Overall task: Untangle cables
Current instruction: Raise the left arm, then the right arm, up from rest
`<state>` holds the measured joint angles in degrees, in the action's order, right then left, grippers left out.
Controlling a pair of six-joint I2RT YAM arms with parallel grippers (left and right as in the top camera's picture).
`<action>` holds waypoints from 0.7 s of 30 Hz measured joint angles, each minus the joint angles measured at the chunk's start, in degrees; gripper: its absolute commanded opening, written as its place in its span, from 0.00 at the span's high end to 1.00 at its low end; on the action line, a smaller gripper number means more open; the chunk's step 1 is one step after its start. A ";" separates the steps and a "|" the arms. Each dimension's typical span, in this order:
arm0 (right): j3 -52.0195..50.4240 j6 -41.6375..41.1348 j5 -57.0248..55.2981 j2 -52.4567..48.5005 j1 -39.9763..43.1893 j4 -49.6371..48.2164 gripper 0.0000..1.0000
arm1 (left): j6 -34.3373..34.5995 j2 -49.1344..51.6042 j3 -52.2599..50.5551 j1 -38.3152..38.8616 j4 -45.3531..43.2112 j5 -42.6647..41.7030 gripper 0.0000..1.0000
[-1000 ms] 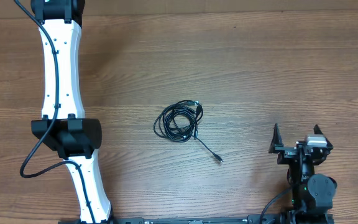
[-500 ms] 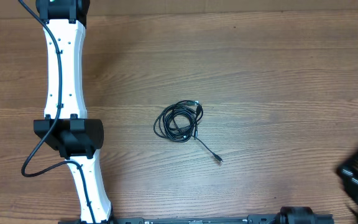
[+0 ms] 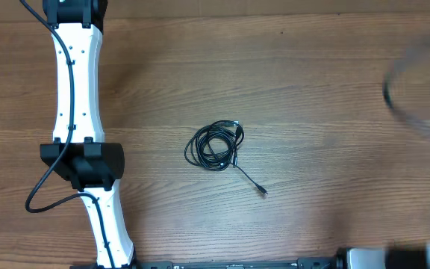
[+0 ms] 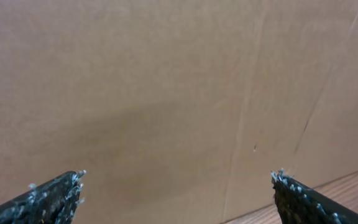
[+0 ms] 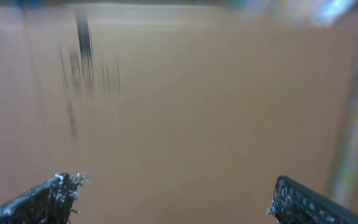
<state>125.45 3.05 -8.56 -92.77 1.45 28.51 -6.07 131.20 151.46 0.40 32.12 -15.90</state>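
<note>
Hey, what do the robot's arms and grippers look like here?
The left arm has white tapered links, a black joint housing and a black cable along it. The left gripper and right gripper have black, rough pointed fingers. The right arm is blurred overhead.

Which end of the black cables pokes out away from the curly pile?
The plug end at the lower right, on a straight tail leaving the coil. The other visible end sits at the coil's top.
</note>
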 measured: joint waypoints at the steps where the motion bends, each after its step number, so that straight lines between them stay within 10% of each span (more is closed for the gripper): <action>1: 4.28 -0.04 1.53 -5.40 0.13 2.58 0.00 | 0.04 0.00 0.00 0.00 0.44 -0.02 0.00; 10: 13.94 -3.43 16.70 -33.57 1.18 17.88 0.00 | 0.15 0.00 0.00 0.00 10.38 0.00 0.01; 21: 14.69 -4.61 21.46 -34.64 1.18 20.17 0.00 | 0.17 0.00 0.00 0.00 12.85 0.00 0.01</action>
<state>140.14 -1.56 12.91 -127.42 2.63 48.69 -5.89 131.20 151.46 0.40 44.97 -15.90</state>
